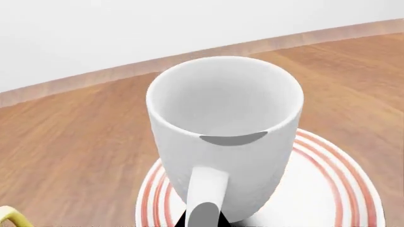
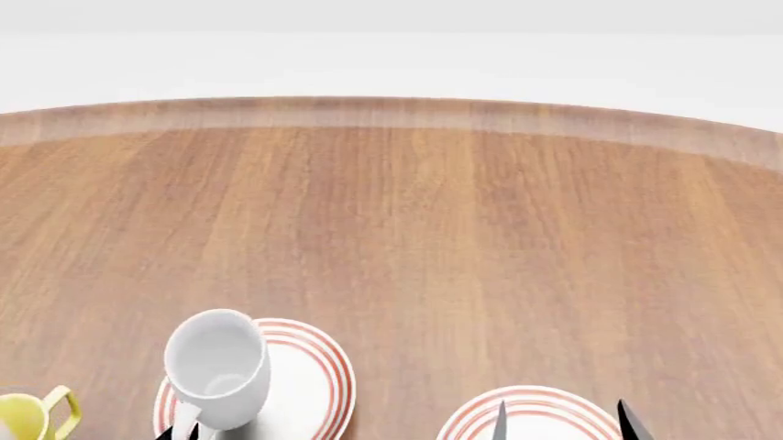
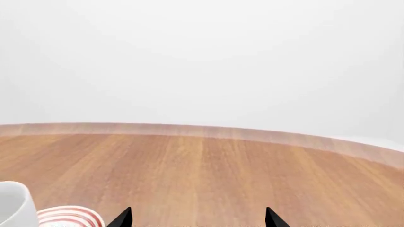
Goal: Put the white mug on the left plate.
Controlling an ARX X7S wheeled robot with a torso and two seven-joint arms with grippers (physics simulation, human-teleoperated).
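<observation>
The white mug point(image 1: 252, 170) stands upright on the left plate point(image 1: 328, 189), a white plate with red rings. The mug's loop handle points back at my left gripper point(image 1: 202, 222), whose black jaws press against both sides of the handle, so it is shut on it. From the head view the white mug point(image 2: 220, 367) sits over the left part of that plate point(image 2: 312, 385), with the left gripper point(image 2: 178, 433) at the frame's lower edge. My right gripper point(image 3: 198, 220) is open and empty, hovering over the right plate point(image 2: 526, 396).
A mug with a yellow handle point(image 2: 31, 417) stands left of the left plate, near the frame's lower corner. The round wooden table point(image 2: 404, 229) stretches away to its far edge, with a plain white background behind it.
</observation>
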